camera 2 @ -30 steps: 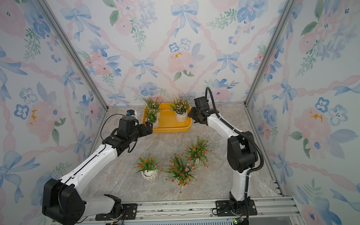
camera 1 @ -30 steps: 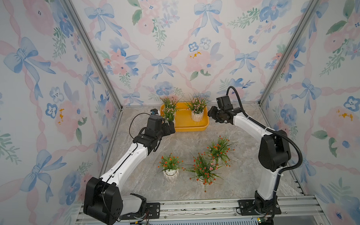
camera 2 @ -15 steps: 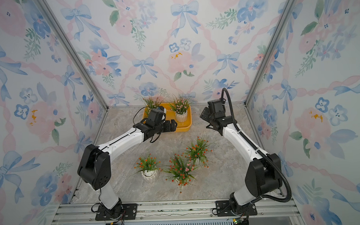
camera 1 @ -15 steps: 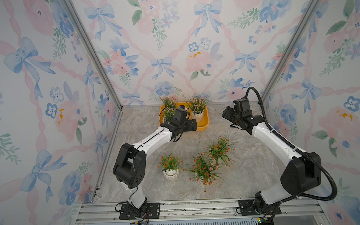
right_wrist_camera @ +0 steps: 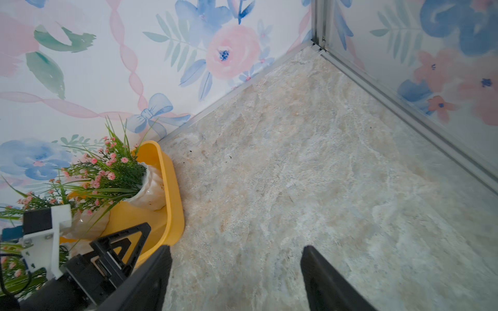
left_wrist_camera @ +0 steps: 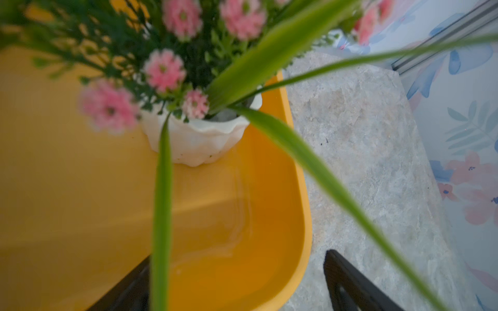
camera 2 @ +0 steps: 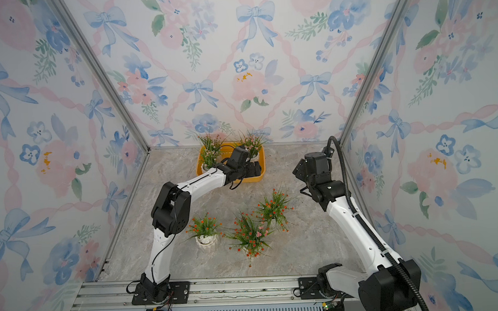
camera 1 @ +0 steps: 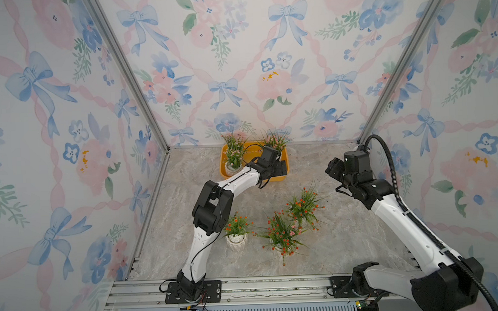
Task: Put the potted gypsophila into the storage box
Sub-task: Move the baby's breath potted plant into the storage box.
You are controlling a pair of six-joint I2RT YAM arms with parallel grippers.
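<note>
Pots with orange flowers stand on the floor outside the box, not yet moved. The nearest orange pot (camera 1: 237,242) sits just beside your left arm's elbow (camera 1: 212,206); a careless swing there could knock it over. At the back wall, the yellow box (left_wrist_camera: 67,202) holds the pink pots. Your left gripper (camera 1: 282,168) hangs open and empty over the box's right end, with a long leaf (left_wrist_camera: 161,202) crossing its gap. Pull back low and you may snag it and tip that pink pot (left_wrist_camera: 199,140). The middle bunch (camera 1: 279,237) and right bunch (camera 1: 303,205) tangle, so lifting one could drag its neighbour. Your right gripper (right_wrist_camera: 236,249) is open and empty above bare floor.
</note>
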